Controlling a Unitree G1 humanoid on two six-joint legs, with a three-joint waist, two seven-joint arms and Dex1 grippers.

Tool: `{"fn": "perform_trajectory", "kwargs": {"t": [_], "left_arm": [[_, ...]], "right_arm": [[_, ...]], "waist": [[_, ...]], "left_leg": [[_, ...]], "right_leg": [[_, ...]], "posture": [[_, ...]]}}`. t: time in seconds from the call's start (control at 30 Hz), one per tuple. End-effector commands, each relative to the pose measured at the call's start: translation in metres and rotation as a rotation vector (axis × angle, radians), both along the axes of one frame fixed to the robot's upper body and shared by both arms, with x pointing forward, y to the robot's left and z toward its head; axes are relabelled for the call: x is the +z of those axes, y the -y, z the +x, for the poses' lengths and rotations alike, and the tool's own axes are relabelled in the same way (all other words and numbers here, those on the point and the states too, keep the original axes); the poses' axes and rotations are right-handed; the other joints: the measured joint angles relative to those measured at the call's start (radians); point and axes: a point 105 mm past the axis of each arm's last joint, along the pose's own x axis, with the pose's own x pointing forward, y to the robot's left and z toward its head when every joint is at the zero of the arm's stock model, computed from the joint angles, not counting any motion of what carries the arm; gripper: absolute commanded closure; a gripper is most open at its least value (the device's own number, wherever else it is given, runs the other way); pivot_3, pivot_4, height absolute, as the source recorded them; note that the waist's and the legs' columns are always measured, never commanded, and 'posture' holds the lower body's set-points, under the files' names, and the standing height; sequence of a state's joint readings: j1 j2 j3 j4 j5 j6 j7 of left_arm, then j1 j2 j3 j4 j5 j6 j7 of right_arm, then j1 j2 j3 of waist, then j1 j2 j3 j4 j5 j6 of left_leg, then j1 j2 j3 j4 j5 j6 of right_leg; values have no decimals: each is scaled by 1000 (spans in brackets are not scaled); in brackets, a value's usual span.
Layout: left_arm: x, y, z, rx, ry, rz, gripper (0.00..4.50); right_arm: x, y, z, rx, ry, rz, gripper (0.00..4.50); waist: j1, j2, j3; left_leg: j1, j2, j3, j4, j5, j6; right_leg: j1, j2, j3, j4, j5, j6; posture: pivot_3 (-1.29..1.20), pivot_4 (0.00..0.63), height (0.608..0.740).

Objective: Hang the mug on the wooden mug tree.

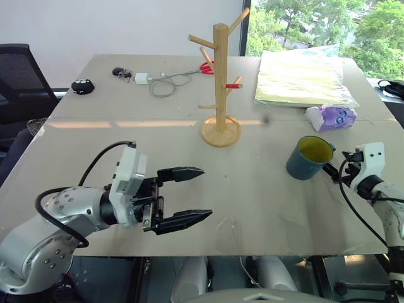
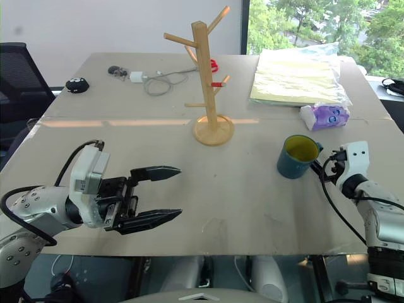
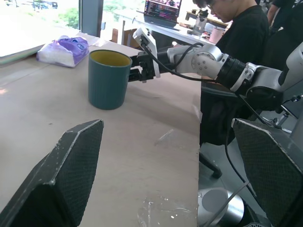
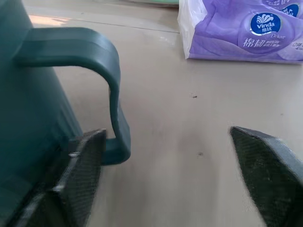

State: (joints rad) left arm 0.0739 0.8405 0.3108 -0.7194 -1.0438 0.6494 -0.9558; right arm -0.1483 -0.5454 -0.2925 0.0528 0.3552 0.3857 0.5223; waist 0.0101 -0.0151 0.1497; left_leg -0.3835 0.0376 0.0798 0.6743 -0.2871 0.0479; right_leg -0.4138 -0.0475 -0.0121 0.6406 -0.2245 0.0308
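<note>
Right gripper (image 4: 163,177): jaws parted wide, straddling the loop handle of the mug (image 1: 309,158); one finger (image 4: 78,175) sits against the handle's lower end, the other stands clear, with no grip made. The mug rests upright on the table (image 1: 252,202), near the tissue pack (image 1: 331,117). Left gripper (image 1: 184,197): jaws open, empty, above the table's near edge. The wooden mug tree (image 1: 221,82) stands mid-table, well apart from the mug.

I am looking at my left arm (image 1: 60,218), showing silver-grey rounded housings dotted with small dark screws, a white boxy wrist module and a black cable looping over it to the left gripper (image 1: 186,196), whose two black tapered fingers are showing a fine textured grip surface. My right arm (image 3: 213,64) is wearing the same silver shells with a black band, a white wrist block and black cables trailing toward the right gripper (image 1: 329,168).
</note>
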Motion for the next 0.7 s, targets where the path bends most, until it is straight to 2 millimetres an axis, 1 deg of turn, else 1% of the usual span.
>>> {"fn": "perform_trajectory", "kwargs": {"t": [0.03, 0.1, 0.13, 0.17, 0.2, 0.27, 0.33, 0.4, 0.47, 0.53, 0.63, 0.7], "left_arm": [[9, -1, -4, -2, 56, 8, 0], [8, -2, -4, 5, 56, 8, 0], [9, -2, -4, 12, 56, 5, 0], [10, -1, -3, 20, 58, -1, 0], [11, -1, -2, 35, 65, -7, 0], [13, -3, 4, 96, 98, -10, 0], [16, -9, 9, 159, 111, -80, 0], [15, -14, 11, 178, 109, -96, 0], [14, -17, 10, 179, 104, -88, 0], [18, -22, 10, 187, 103, -106, 0], [21, -35, 13, 242, 157, -90, 0], [21, -45, 13, 245, 152, -82, 0]], "right_arm": [[13, -3, 4, 29, 75, -1, 2343], [13, -5, 5, 44, 86, 5, 3347], [14, -6, 5, 51, 91, 7, 3930], [14, -6, 5, 59, 94, 8, 4282], [16, -8, 5, 67, 100, 14, 4457], [25, -12, 5, 96, 125, 26, 4457], [40, -19, 4, 141, 156, 17, 4457], [56, -27, 4, 179, 184, 21, 4457], [66, -33, 4, 207, 195, 20, 4457], [81, -52, 3, 301, 210, -3, 4457], [108, -86, 3, 456, 220, -51, 4457], [120, -105, 6, 537, 195, -102, 4457]], "waist": [[0, 0, 0], [2, 0, 0], [1, 0, 0], [1, 0, 0], [1, 0, 0], [1, 0, 0], [1, 1, 0], [-1, 1, 1], [-6, 1, 1], [-8, 1, 1], [-15, 1, 1], [-23, 1, 1]], "left_leg": [[0, 0, 0, 0, 0, 0], [0, 0, 0, 0, 0, 0], [0, 0, 0, 0, 0, 0], [0, 0, 0, 0, 0, 0], [0, 0, 0, 0, 0, 0], [0, 0, 0, 0, 0, 0], [0, 0, 0, 0, 0, 0], [0, 0, 1, 0, 0, 0], [0, 1, 1, 0, 0, 0], [0, 1, 1, 0, 0, 0], [0, 1, 1, -1, 0, 0], [0, 1, 1, -1, 0, 0]], "right_leg": [[0, 0, 0, 0, 0, 0], [0, 0, 0, 0, 0, 0], [0, 0, 0, 0, 0, 0], [0, 0, 0, 0, 0, 0], [0, 0, 0, 0, 0, 0], [0, 0, 0, 0, 0, 0], [0, 0, 0, 0, 0, 0], [0, 0, 1, 0, 0, 0], [0, 0, 1, 0, 0, 0], [0, 0, 0, 1, 0, 0], [-1, 0, 0, 1, 0, 0], [-1, 0, 0, 1, 0, 0]], "posture": [[0, 150, 740], [0, 150, 740], [0, 150, 740], [0, 150, 740], [0, 150, 740], [0, 150, 740], [0, 150, 740], [0, 150, 740], [0, 150, 740], [0, 150, 740], [0, 150, 740], [0, 150, 740]]}}
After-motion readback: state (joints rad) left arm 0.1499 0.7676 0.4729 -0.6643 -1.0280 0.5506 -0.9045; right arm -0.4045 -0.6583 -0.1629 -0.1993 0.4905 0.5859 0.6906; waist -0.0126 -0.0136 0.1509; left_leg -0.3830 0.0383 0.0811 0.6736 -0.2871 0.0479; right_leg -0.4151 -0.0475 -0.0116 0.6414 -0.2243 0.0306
